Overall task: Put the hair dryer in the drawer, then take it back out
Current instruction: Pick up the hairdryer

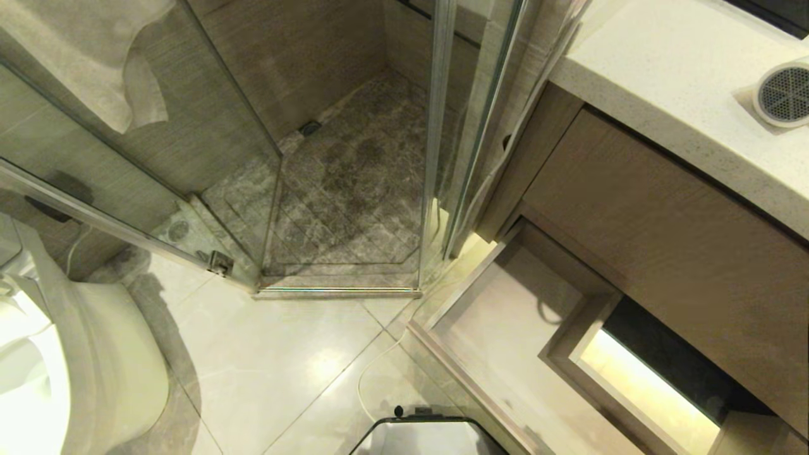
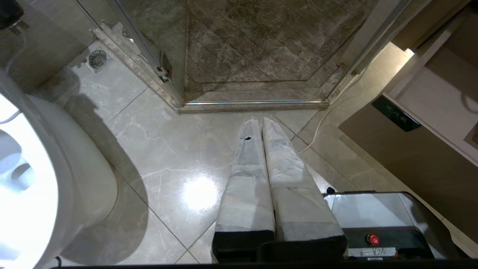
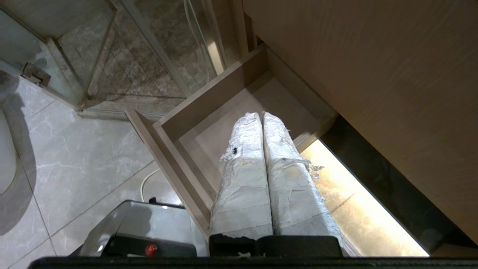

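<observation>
The white hair dryer (image 1: 785,95) lies on the pale countertop (image 1: 657,76) at the far right, its round grey mesh grille facing me. Below it the light wood-grain drawer (image 1: 499,328) stands pulled out and holds nothing; its black plate (image 2: 396,113) shows in the left wrist view. My right gripper (image 3: 261,115) hangs shut and empty over the open drawer (image 3: 209,112). My left gripper (image 2: 260,120) hangs shut and empty over the floor tiles. Neither gripper shows in the head view.
A tall plain wood-grain panel (image 1: 670,240) fronts the vanity above the drawer. A glass shower enclosure (image 1: 354,189) fills the middle, a white toilet (image 1: 69,354) stands at the left. A white cord (image 1: 373,366) runs across the floor. My base (image 1: 423,436) is at the bottom edge.
</observation>
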You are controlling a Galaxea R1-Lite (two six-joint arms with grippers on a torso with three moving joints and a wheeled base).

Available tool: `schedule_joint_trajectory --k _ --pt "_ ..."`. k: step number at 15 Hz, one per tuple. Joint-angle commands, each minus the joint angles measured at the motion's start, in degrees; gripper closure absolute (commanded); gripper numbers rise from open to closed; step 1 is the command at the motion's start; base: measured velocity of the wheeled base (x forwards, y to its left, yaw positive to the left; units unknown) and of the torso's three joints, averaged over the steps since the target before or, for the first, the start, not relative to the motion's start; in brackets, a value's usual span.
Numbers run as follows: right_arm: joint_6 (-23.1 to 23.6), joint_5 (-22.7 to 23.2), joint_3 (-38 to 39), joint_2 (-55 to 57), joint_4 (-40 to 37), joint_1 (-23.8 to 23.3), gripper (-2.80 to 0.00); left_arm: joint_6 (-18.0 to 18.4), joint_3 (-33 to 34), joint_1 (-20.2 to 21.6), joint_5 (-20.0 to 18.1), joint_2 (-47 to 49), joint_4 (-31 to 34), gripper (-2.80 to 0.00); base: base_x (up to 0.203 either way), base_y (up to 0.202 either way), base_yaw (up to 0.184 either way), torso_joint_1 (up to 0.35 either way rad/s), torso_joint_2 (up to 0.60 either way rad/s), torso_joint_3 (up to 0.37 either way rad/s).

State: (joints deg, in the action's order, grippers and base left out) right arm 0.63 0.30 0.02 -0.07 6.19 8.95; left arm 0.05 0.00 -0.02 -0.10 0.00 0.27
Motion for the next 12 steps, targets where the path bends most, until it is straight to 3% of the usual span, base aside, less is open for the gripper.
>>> schedule_joint_trajectory --k 1,12 --pt "0.1 0.0 2.3 -2.2 0.2 0.0 0.00 0.0 0.1 -0.1 0.0 0.0 -0.1 0.00 0.000 0.000 0.000 0.115 -0.22 -0.119" --pt "-0.1 0.0 2.3 -2.2 0.1 -0.1 0.00 0.0 0.1 -0.1 0.0 0.0 -0.1 0.00 0.000 0.000 0.000 0.211 -0.41 -0.197"
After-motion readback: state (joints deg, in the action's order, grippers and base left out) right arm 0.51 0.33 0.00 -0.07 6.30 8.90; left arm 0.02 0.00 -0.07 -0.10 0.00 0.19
